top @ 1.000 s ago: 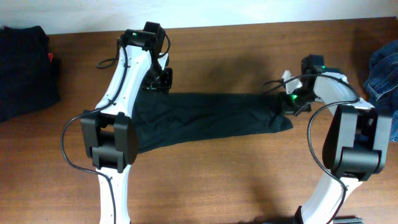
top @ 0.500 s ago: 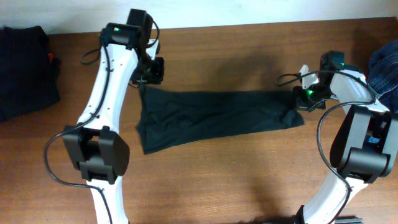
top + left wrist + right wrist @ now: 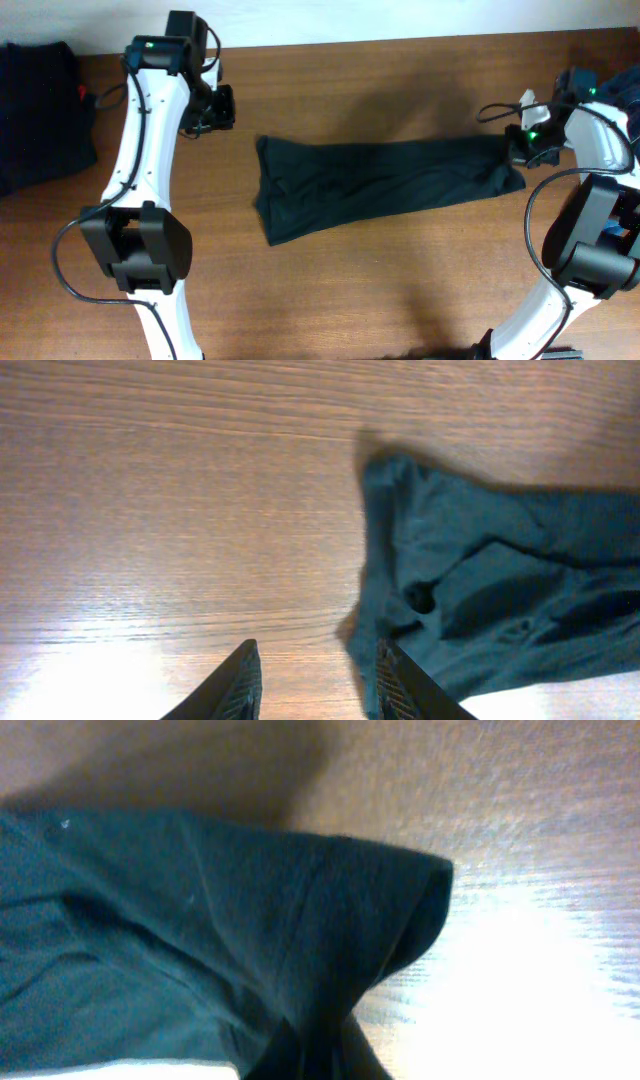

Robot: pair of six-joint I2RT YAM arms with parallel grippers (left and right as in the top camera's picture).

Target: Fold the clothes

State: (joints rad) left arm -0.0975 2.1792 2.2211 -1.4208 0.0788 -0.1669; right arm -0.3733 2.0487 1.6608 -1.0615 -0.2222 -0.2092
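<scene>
Matt cloth garment (image 3: 385, 185), apparently wood table (image 3: 380, 290)

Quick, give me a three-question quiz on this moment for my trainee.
1. True or false: the left gripper is gripping the shirt.
2. Which part of the shirt does the right gripper hold? A: its left end. B: its right end. C: its middle.
3. Fill in: the dark pile lies on the robot's ___ side.

Key: 1 false, it is open and clear of the shirt. 2 B. 3 left.
</scene>
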